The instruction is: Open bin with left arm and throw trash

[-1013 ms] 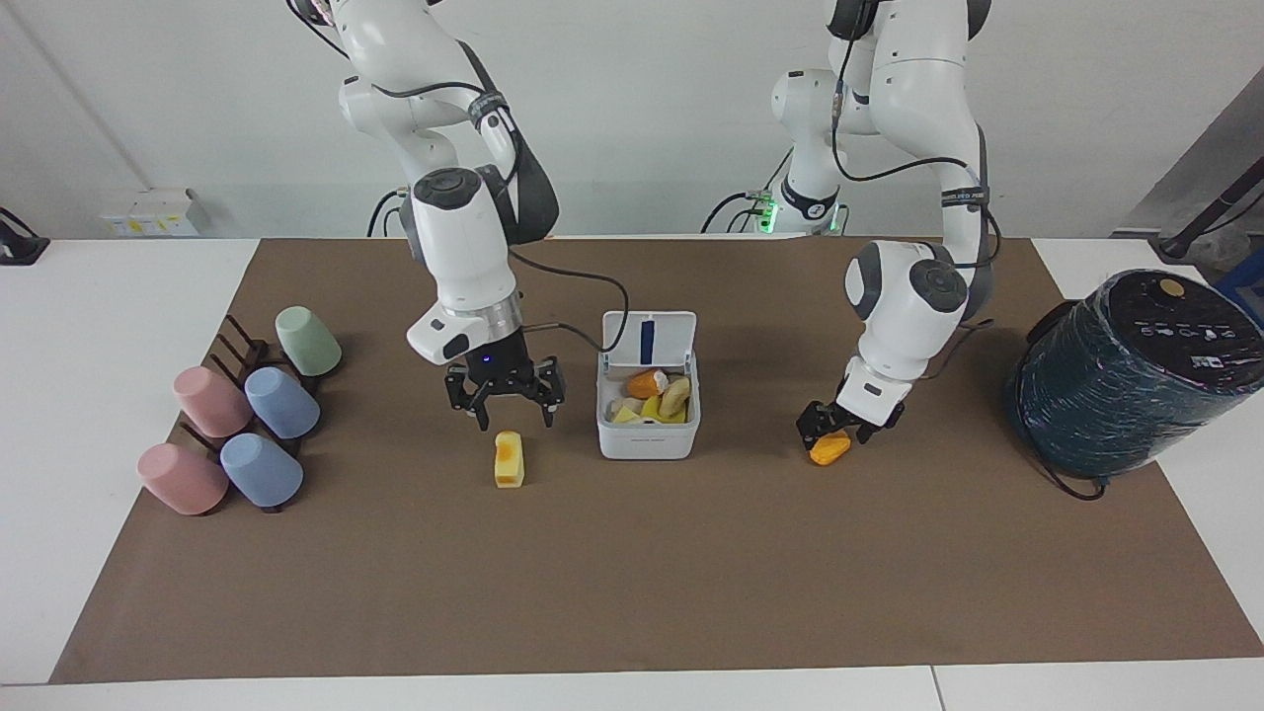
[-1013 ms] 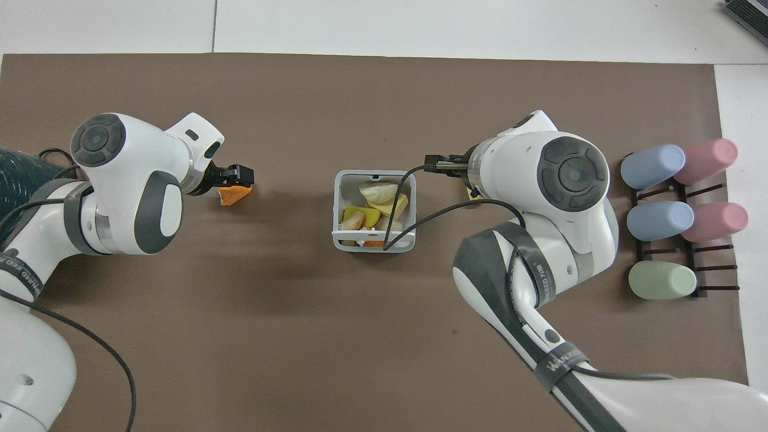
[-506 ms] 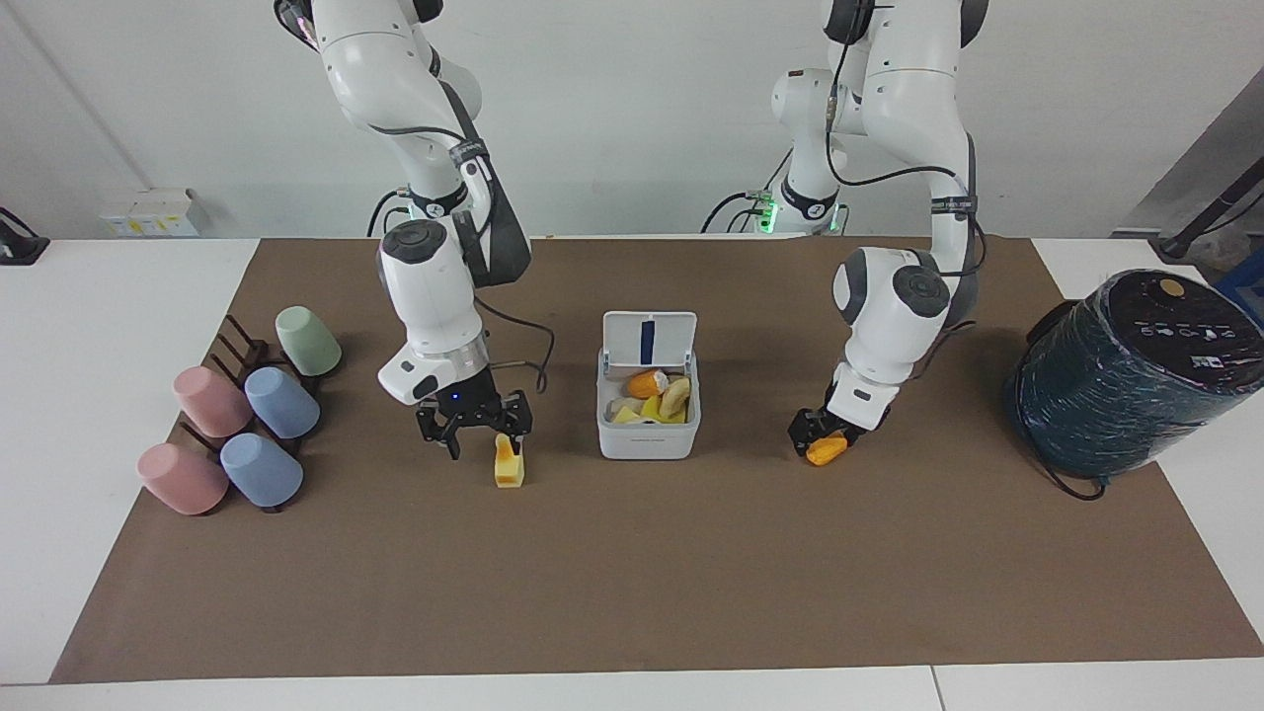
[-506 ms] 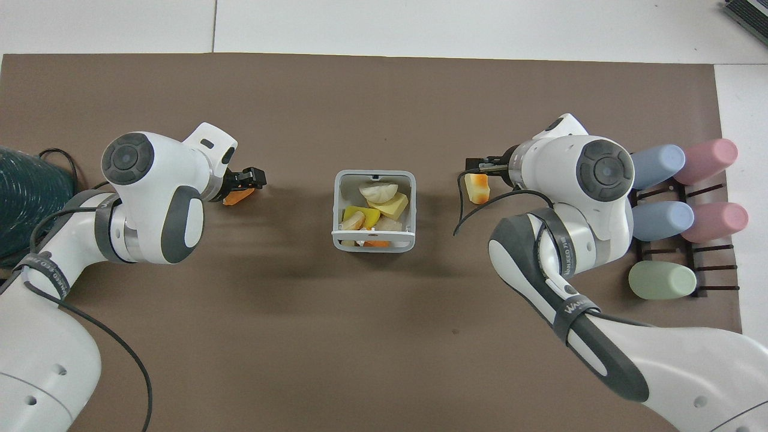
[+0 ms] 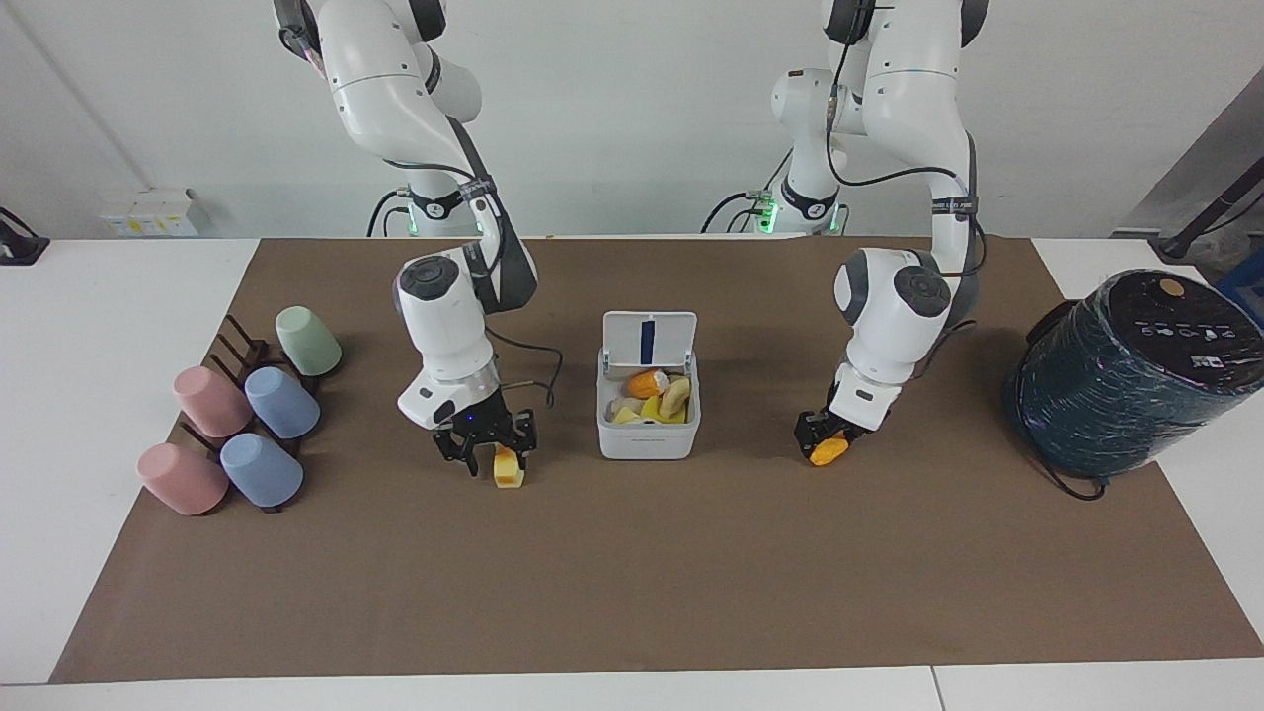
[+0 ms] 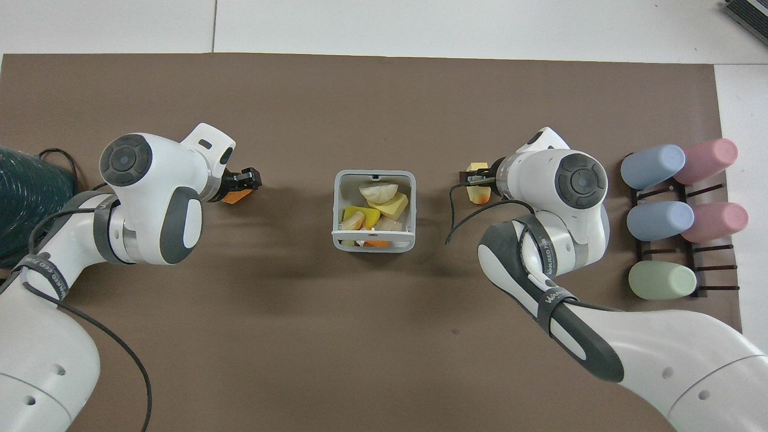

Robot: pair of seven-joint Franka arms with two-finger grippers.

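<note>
Left end effector (image 5: 828, 440) grips orange wedge (image 5: 829, 452), half-hidden overhead.

The bin (image 5: 648, 420), a small white square box, stands mid-mat with its lid (image 5: 649, 341) upright, a blue strip on the underside. Food scraps half fill it. An orange wedge (image 5: 828, 451) lies toward the left arm's end, seemingly pinched by black fingers. A pale yellow block (image 5: 508, 466), browned on one patch, lies toward the right arm's end.

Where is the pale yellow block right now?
The yellow block lies on the brown mat beside the open bin, toward the right arm's end, with the right pincer down around it.
</note>
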